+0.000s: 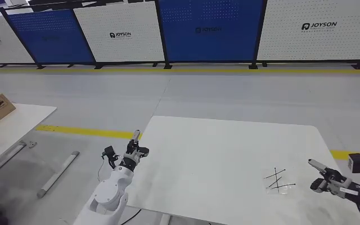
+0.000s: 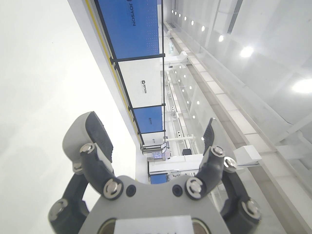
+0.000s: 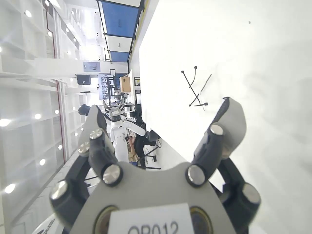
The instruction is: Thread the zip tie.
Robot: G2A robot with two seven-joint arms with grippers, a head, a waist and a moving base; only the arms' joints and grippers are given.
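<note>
White table (image 1: 225,146): crossed black zip ties (image 3: 195,91) near open, empty right claw (image 3: 160,105); open left claw (image 2: 153,122) well apart, opposite edge

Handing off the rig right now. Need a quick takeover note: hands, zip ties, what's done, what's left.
Left hand: open, empty, at the left edge of the white table, far from the ties.
Right hand: open, empty, at the table's right edge, close to the ties.
Zip ties: black, lying crossed in a small pile on the table near its right side; neither hand touches them.
Done: nothing; no tie is picked up or threaded.
Left: grasp one tie and feed its tail through its head.
</note>
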